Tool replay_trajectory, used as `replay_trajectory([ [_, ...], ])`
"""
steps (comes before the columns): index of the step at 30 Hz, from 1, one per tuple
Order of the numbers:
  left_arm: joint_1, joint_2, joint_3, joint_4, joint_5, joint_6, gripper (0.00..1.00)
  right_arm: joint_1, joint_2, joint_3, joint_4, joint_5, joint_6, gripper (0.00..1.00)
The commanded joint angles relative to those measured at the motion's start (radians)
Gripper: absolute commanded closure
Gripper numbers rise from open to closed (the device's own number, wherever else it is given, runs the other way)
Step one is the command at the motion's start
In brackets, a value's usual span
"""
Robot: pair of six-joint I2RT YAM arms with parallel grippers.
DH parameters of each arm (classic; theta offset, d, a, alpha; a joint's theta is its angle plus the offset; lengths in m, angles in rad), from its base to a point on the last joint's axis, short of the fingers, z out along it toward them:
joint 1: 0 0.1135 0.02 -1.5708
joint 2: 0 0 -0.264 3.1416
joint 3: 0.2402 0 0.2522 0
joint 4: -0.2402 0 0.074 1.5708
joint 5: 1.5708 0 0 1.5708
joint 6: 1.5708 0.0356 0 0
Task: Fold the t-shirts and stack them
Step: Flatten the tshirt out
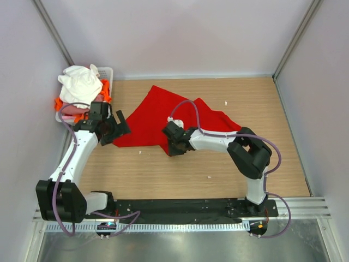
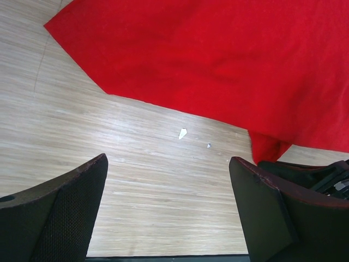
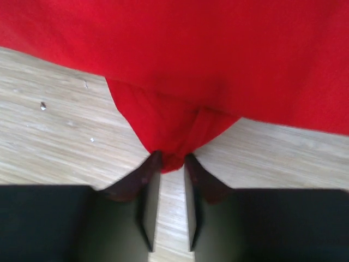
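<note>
Red t-shirt (image 1: pixel 158 117) lies spread on wooden table (image 1: pixel 218 169); right gripper (image 3: pixel 172 158) pinches its near corner; left gripper (image 2: pixel 168 160) gapes wide, holding nothing.

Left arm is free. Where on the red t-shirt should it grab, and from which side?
Grip the red t-shirt at the corner beside the left gripper, coming in from the left over the bare table. That corner lies flat and sticks out alone, so the open jaws can probably close on its edge.

the red t-shirt (image 1: pixel 144 123) is soft matt cloth; the table (image 1: pixel 207 169) is pale smooth wood grain; the basket (image 1: pixel 107 71) is white plastic.
</note>
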Motion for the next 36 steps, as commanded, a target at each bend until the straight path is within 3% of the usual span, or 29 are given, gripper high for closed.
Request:
replay_trajectory([
  [1,0.006,-0.03,-0.006,0.015,-0.018,0.016,0.07,-0.003,0.007,-0.039,0.03,0.071,0.005,0.76],
  [4,0.006,-0.029,-0.011,0.017,-0.044,-0.004,0.13,-0.024,-0.02,-0.091,0.054,0.078,-0.01,0.97],
  [11,0.006,0.025,-0.03,0.031,-0.09,-0.087,0.19,-0.06,-0.354,-0.335,-0.122,0.31,-0.013,0.98],
  [16,-0.03,0.068,-0.081,0.124,-0.088,-0.155,0.26,-0.089,-0.603,-0.459,-0.19,0.298,0.002,0.99],
  [22,-0.173,0.103,-0.156,0.147,-0.144,-0.234,0.3,-0.098,-0.648,-0.496,-0.213,0.276,0.002,0.99],
  [27,-0.303,-0.036,-0.254,0.059,-0.223,-0.308,0.3,-0.12,-0.639,-0.48,-0.219,0.285,-0.012,0.99],
  [31,-0.336,-0.133,-0.345,0.009,-0.257,-0.363,0.3,-0.138,-0.619,-0.475,-0.2,0.266,-0.029,0.99],
  [36,-0.336,-0.158,-0.449,0.061,-0.257,-0.409,0.29,-0.143,-0.596,-0.464,-0.185,0.246,-0.032,0.99],
])
